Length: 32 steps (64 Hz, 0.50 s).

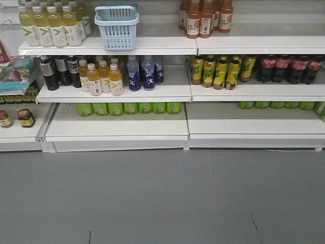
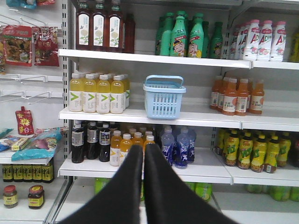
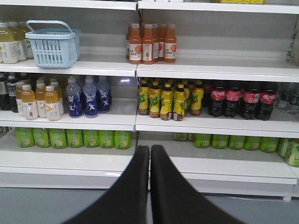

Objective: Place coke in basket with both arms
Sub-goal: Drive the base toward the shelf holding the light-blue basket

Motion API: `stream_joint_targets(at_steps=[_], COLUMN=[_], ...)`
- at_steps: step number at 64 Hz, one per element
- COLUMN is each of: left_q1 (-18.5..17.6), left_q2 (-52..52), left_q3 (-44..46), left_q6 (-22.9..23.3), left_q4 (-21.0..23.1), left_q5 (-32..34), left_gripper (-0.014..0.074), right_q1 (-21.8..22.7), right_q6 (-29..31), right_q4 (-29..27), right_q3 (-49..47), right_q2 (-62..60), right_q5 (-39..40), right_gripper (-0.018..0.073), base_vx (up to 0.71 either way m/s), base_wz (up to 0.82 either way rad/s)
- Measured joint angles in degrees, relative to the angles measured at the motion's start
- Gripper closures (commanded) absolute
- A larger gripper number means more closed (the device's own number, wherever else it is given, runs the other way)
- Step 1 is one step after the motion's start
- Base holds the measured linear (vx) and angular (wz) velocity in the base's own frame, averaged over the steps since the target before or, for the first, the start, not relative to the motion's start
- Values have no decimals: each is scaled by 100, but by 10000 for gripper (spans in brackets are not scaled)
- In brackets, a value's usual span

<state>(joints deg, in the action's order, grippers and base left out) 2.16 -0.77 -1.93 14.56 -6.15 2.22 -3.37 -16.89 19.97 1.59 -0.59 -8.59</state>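
Left gripper (image 2: 143, 148): black fingers pressed together with nothing between them, in front of the shelving. Right gripper (image 3: 150, 149): likewise closed on nothing. Coke (image 3: 218, 95): four red-labelled bottles, upright in a row on the middle shelf of the right bay, just right of the yellow-green bottles (image 3: 167, 100). Basket (image 3: 52, 44): light blue, upright with its handle up, on the shelf above in the left bay, well apart from that row. It sits between pale yellow bottles (image 3: 9, 44) and orange bottles (image 3: 149, 44). Purple bottles (image 3: 86, 97) are on the shelf beneath it.
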Motion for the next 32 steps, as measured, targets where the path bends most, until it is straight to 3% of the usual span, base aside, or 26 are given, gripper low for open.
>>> stream_joint_targets(at_steps=[32], left_q1=[0], left_q2=[0], left_q3=[0], left_q6=[0], left_q4=[0], left_q5=[0], left_gripper=[603], right_q1=[0], right_q6=[0], right_q4=[0], right_q3=[0], right_q2=[0], right_q5=[0], right_gripper=[564], base_vx=[13], base_wz=[11])
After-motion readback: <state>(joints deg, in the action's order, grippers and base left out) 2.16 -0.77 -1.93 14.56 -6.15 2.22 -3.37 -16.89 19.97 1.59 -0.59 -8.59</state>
